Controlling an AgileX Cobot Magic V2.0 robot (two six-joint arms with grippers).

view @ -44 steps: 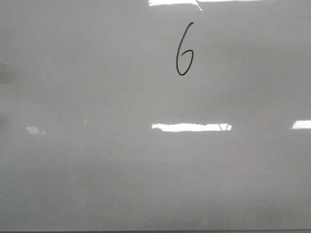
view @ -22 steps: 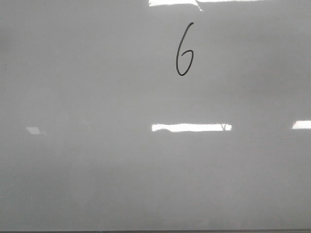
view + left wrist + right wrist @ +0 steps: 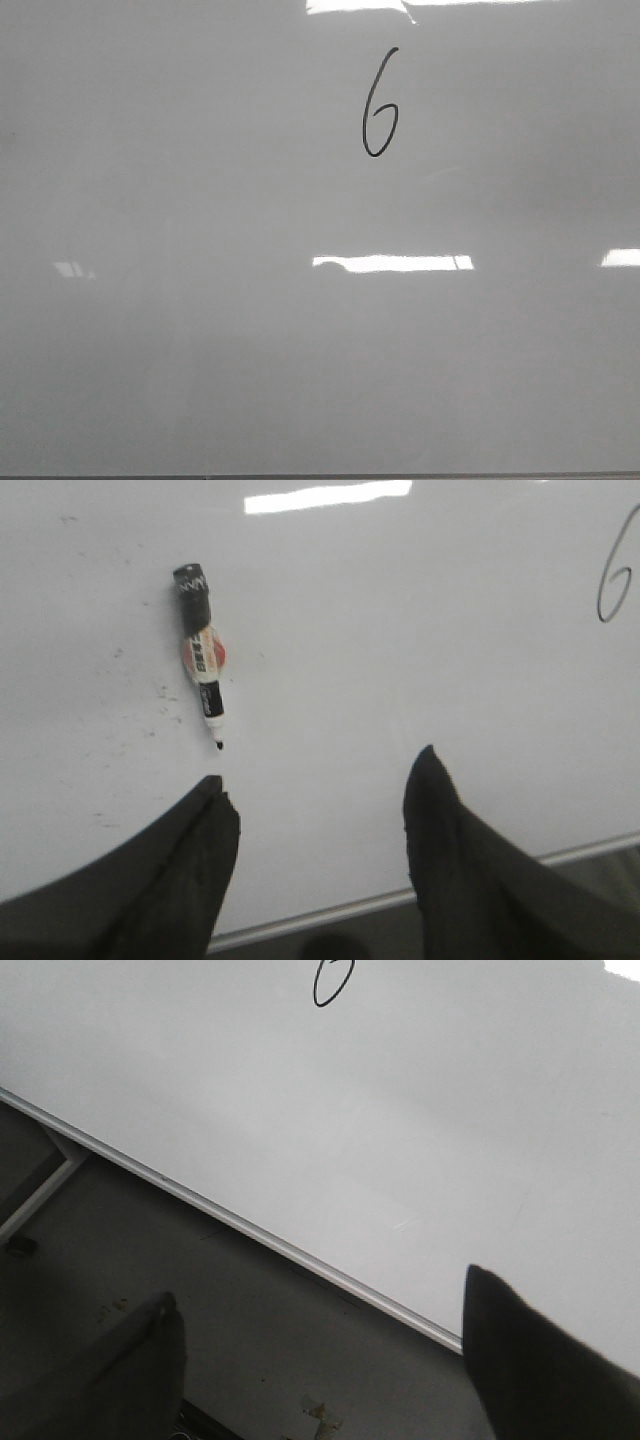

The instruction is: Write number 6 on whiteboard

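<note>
Nothing moved on the whiteboard (image 3: 200, 350) except a faint shadow at its left edge, gone now. Number 6 (image 3: 379, 102) sat finished, upper centre. Marker (image 3: 201, 652) lay uncapped on the board. Left gripper (image 3: 320, 800) and right gripper (image 3: 320, 1350) both gaped wide, empty. Best to retract clear, no smudging.

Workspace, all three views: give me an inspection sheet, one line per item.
Surface: the whiteboard is glossy, showing light glares and faint smudges.
Job's things: the number 6 is drawn in black, its loop left open.
Clutter: an uncapped marker lies flat on the board, apart from the digit; cap not seen.
Grippers: left gripper open and empty, its tips short of the marker; right gripper open and empty over the board's metal edge.
Cables: nothing seen.
Surroundings: a dark floor below the board, with a pale frame bar.
</note>
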